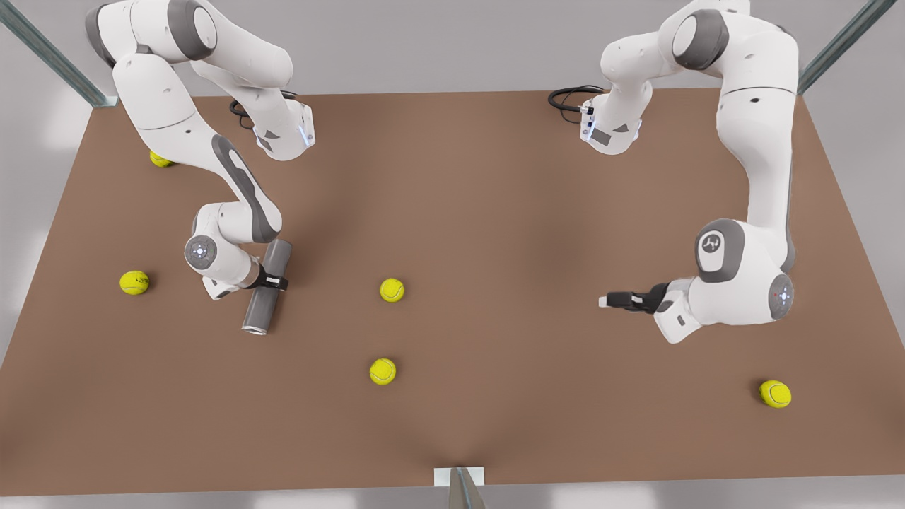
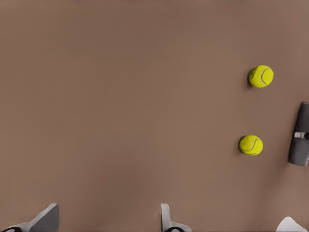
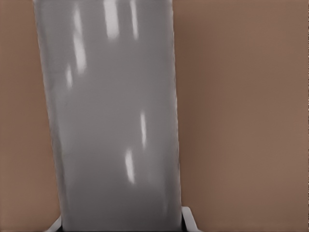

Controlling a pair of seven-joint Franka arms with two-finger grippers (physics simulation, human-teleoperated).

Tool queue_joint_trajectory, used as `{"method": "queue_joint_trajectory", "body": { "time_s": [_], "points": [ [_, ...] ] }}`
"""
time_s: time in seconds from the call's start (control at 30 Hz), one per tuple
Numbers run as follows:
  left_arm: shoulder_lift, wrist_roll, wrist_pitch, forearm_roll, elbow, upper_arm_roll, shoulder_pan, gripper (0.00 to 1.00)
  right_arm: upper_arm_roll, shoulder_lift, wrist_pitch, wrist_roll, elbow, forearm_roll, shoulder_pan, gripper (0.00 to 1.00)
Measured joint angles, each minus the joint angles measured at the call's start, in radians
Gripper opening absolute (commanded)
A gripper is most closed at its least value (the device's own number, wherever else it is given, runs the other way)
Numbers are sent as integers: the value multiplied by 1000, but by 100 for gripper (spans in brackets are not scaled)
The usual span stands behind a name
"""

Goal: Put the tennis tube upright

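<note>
While the right gripper has its jaws clamped round the middle of the tennis tube lying on the table at the front view's left, the grasp looks done. Next, I reckon, comes lifting and tipping it upright. The left gripper waits well apart, jaws spread, holding nothing.

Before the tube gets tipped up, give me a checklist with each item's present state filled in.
1. Grip: the right gripper is closed around the tennis tube near its middle: ok.
2. Tube upright: it lies lengthwise, with the silvery rim toward the front view's bottom: not ok.
3. Tube lifted off the table: cannot tell.
4. Room to swing: the nearest tennis ball sits apart from the tube: ok.
5. Other arm out of the way: the left gripper waits open, far off on the front view's right: ok.
</note>
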Motion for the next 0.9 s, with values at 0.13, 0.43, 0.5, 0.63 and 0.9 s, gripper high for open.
{"method": "queue_joint_trajectory", "body": {
  "time_s": [0.13,0.43,0.5,0.63,0.9],
  "points": [
    [11,-2,40,-24,-5,0,-2,100,0,0,1,0,-3,0,2,77],
    [12,-6,42,-21,-4,0,-1,100,3,-3,0,0,-6,1,5,77],
    [16,-5,42,-20,-4,0,-1,100,3,-17,-2,-1,-14,1,3,77],
    [17,-5,42,-20,-4,0,-2,100,25,-58,-18,-35,-14,1,0,77],
    [16,-5,42,-20,-2,0,-1,100,154,-106,-41,-102,30,1,15,77]
  ]
}}
